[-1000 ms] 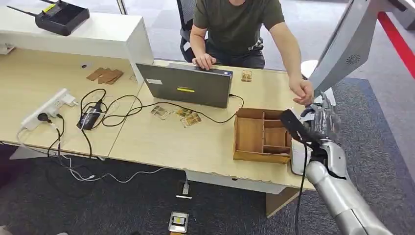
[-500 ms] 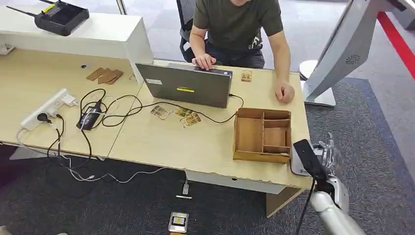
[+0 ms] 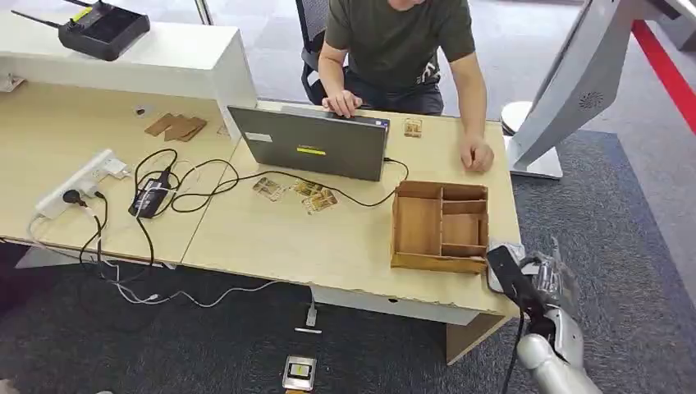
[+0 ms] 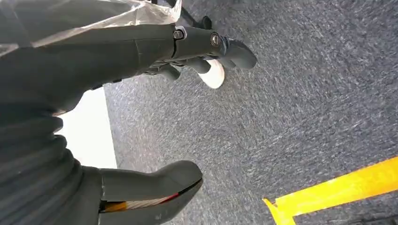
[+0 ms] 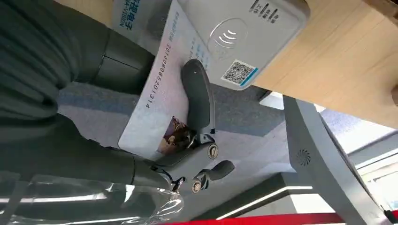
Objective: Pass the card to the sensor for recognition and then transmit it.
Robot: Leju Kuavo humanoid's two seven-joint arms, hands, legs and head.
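My right hand (image 3: 548, 283) hangs by the table's front right corner. In the right wrist view this hand (image 5: 94, 140) grips a pale ID card (image 5: 155, 108) with printed numbers and a small photo, one dark finger (image 5: 197, 98) pressed across its face. The card's far end lies at the grey-white sensor (image 5: 239, 33), which bears a contactless mark and a QR code; the sensor (image 3: 493, 283) sits at that table corner. My left hand (image 4: 141, 117) hangs over grey carpet, thumb and fingers apart, holding nothing.
A wooden divided tray (image 3: 439, 226) stands just left of the sensor. A person (image 3: 398, 41) sits behind a laptop (image 3: 310, 141), one hand (image 3: 476, 154) resting on the table. Loose cards (image 3: 316, 197), cables and a power strip (image 3: 82, 180) lie to the left. A white kiosk stand (image 3: 566, 90) rises on the right.
My right hand came down from beside the person's hand to the table's front corner, bringing the card to the sensor. The person's hand drew back onto the table.
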